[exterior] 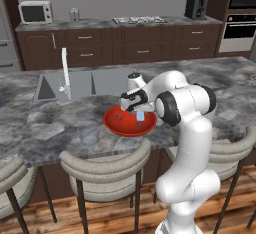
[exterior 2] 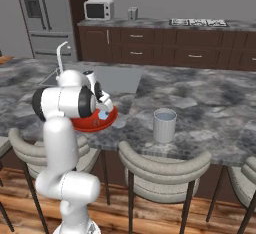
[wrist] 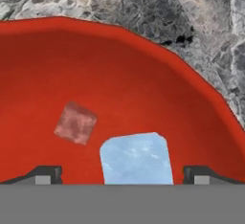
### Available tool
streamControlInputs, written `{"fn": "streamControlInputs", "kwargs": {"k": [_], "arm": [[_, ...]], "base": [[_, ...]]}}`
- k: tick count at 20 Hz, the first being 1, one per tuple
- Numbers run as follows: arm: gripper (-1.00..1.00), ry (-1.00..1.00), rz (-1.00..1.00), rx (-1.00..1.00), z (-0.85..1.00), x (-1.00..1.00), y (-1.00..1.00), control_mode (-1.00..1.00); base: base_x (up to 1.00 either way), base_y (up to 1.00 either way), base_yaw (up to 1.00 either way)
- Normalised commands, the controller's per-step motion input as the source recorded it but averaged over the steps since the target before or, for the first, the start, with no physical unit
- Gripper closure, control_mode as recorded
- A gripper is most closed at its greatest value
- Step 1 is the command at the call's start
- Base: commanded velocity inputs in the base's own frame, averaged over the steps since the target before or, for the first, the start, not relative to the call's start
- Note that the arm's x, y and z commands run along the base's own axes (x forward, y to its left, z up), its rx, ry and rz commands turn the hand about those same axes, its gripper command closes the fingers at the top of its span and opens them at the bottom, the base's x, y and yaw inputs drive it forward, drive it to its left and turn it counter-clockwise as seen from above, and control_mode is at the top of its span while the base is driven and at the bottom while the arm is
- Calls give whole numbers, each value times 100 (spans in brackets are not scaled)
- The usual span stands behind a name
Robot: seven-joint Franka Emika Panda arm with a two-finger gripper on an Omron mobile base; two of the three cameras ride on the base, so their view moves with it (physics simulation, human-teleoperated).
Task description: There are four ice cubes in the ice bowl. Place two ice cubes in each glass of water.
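Ice cube [wrist: 137, 158] sits between the spread, released fingers [wrist: 48, 174], inside the ice bowl [wrist: 143, 70].

The bench [exterior: 45, 123] is grey marbled stone with a sink [exterior: 80, 85] and a tap [exterior: 65, 73] set into it. On it rest the red bowl [exterior: 120, 124] near the front edge, one glass [exterior: 88, 133] just beside the bowl, and another glass [exterior 2: 164, 125] well apart on the bowl's other side.
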Motion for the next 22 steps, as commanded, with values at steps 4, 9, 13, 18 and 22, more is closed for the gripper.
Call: {"fn": "streamControlInputs", "kwargs": {"k": [4,9,13,18,22], "arm": [[-100,-6,-4,-4,-25,34,0,-100],[-100,0,-8,-2,-1,0,-3,-100],[-100,0,-6,0,-4,0,-19,-100],[100,0,-2,0,0,0,0,-100],[100,0,0,0,0,0,11,-100]], "base": [[0,0,0],[0,0,0],[0,0,0],[0,0,0],[0,0,0]]}}
